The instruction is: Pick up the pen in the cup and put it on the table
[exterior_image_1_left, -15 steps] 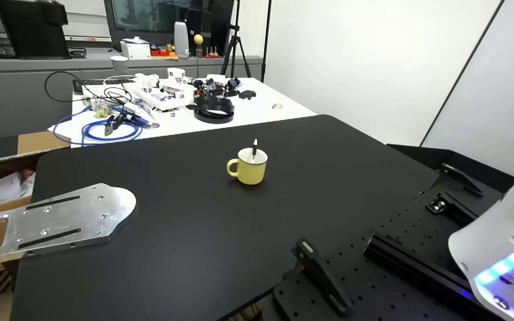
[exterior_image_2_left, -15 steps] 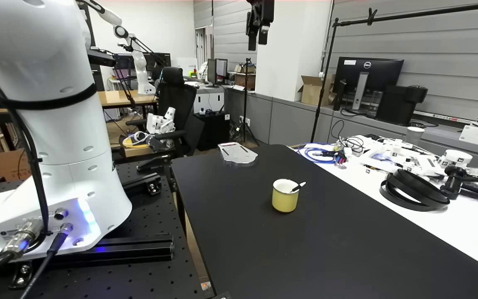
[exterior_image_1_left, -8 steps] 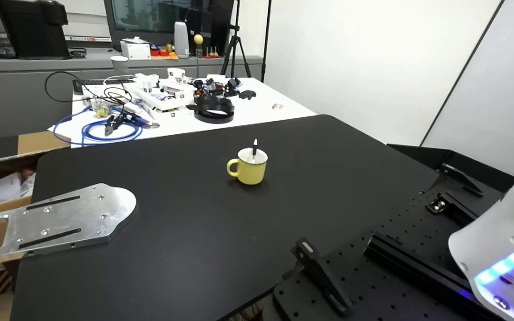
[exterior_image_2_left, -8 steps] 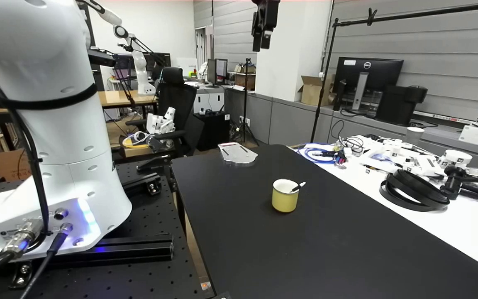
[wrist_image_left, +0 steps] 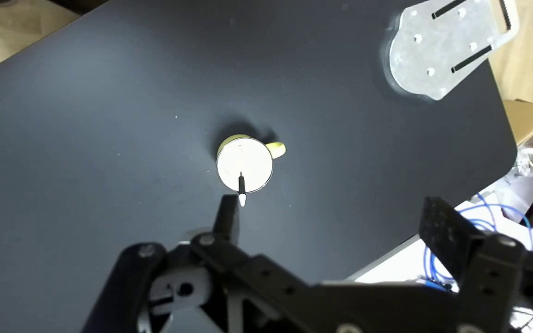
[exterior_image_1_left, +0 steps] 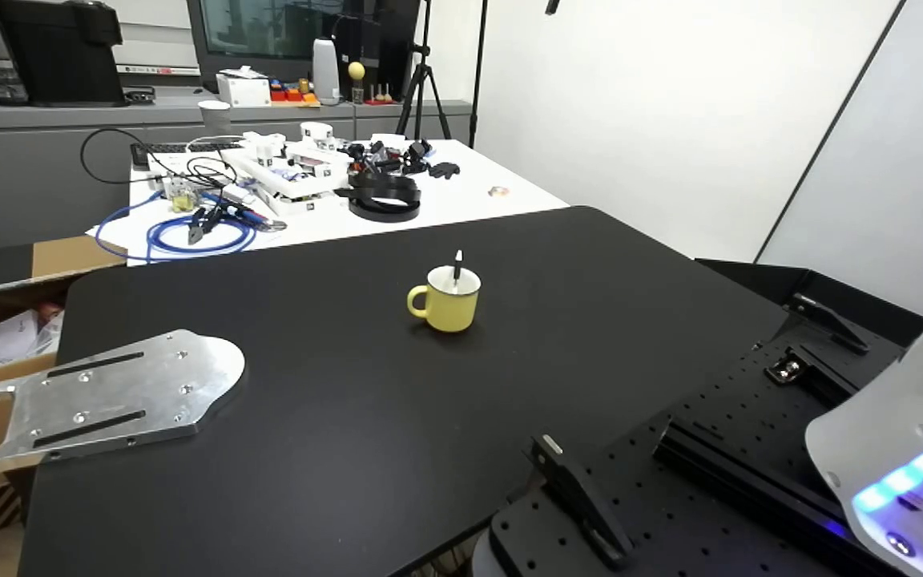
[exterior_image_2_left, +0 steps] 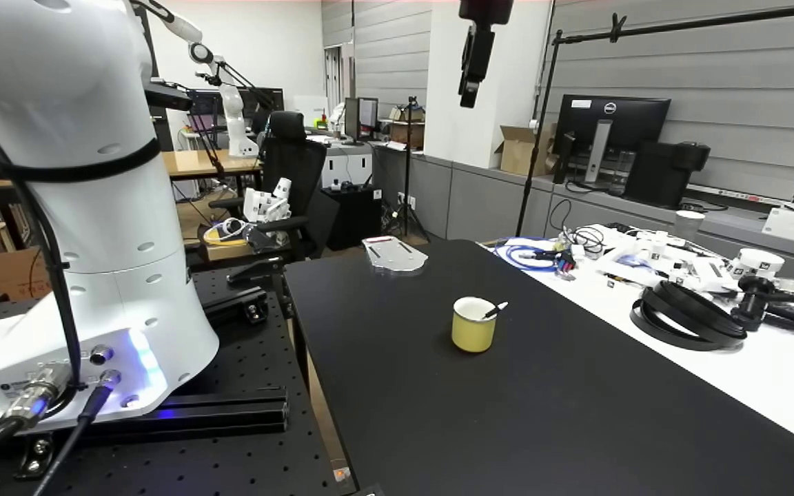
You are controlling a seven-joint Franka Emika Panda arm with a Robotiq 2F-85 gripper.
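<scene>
The yellow cup (exterior_image_1_left: 449, 311) stands upright on the black table (exterior_image_1_left: 333, 369), and it also shows in an exterior view (exterior_image_2_left: 473, 332) and the wrist view (wrist_image_left: 249, 158). The pen (exterior_image_1_left: 458, 266) leans in the cup; its black part and whitish tip stick out over the rim in an exterior view (exterior_image_2_left: 495, 310) and the wrist view (wrist_image_left: 242, 186). My gripper (wrist_image_left: 331, 203) is open and empty, its fingers wide apart. In an exterior view my gripper (exterior_image_2_left: 473, 93) hangs high above the table. In the wrist view the left finger (wrist_image_left: 227, 217) appears close beside the pen's tip.
A grey metal plate (exterior_image_1_left: 133, 393) lies at the table's edge. A white table (exterior_image_1_left: 461, 204) with blue cable, tools and black straps adjoins the black table. A cardboard box (wrist_image_left: 532, 118) stands by the corner. Black clamps (exterior_image_1_left: 578, 501) sit at the robot's base side.
My gripper has moved right and slightly lower in an exterior view and turned more side-on; its tip now shows at the top of an exterior view. The cup and pen have not moved.
</scene>
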